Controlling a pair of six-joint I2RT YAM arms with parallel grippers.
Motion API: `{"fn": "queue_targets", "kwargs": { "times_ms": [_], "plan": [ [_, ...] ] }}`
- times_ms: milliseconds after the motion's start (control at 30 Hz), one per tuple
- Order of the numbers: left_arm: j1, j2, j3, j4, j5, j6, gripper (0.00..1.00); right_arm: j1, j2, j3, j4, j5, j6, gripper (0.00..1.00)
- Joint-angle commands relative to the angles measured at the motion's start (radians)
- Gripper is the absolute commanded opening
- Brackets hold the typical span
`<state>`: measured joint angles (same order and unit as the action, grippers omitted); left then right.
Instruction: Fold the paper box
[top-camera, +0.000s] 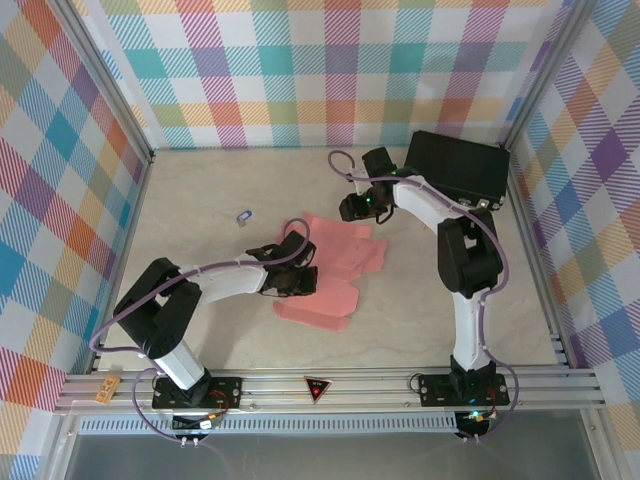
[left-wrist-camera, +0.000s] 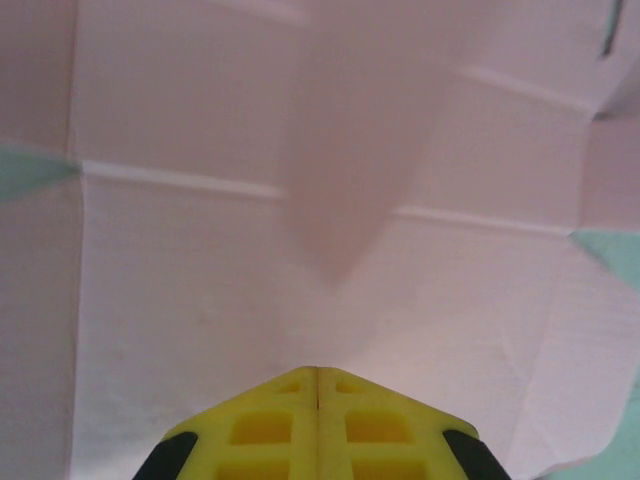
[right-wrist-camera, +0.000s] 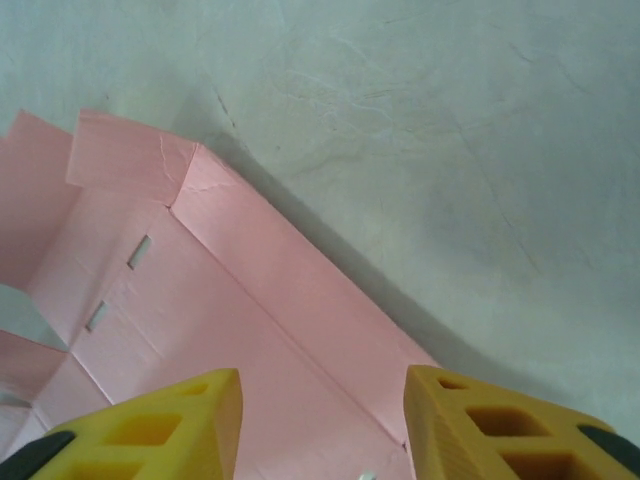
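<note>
Salmon-pink thin-cardboard paper box (top-camera: 348, 248): flat die-cut sheet, matte, creased, slotted. Left gripper (left-wrist-camera: 317, 372) closed tip to tip; right gripper (right-wrist-camera: 322, 392) partly open.

black hard case (top-camera: 462, 165): far right corner of the surface (top-camera: 395, 325), close to the back wall | small card (top-camera: 243, 215): blue-and-white, left of centre, well apart from the case | surface: pale marble-like veining | walls (top-camera: 300, 70): pastel plaid, three sides | front rail (top-camera: 370, 385): red triangular mark (top-camera: 317, 388) mid-rail, tan tag (top-camera: 108, 385) at left end
</note>
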<state>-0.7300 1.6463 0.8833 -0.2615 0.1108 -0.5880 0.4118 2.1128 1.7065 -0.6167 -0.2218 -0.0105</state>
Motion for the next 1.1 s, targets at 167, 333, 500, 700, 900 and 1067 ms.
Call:
{"fn": "queue_targets", "kwargs": {
  "times_ms": [167,333,500,700,900,1067],
  "plan": [
    [-0.011,0.05,-0.032,-0.048,-0.102,-0.014,0.0,0.004,0.118,0.183,-0.141,-0.044,-0.251,0.53],
    [-0.01,0.07,-0.015,-0.137,-0.188,0.047,0.0,0.002,0.152,0.201,-0.174,-0.028,-0.303,0.56],
    [-0.01,0.073,-0.021,-0.122,-0.176,0.104,0.0,-0.007,0.177,0.21,-0.203,-0.068,-0.37,0.58],
    [-0.011,0.091,-0.017,-0.122,-0.168,0.126,0.0,-0.026,0.232,0.271,-0.258,-0.1,-0.388,0.59],
    [-0.011,0.093,-0.017,-0.116,-0.163,0.124,0.0,-0.03,0.285,0.335,-0.339,-0.185,-0.417,0.59],
    [-0.011,0.092,-0.015,-0.117,-0.165,0.123,0.0,-0.029,0.308,0.373,-0.389,-0.235,-0.446,0.57]
  ]
}}
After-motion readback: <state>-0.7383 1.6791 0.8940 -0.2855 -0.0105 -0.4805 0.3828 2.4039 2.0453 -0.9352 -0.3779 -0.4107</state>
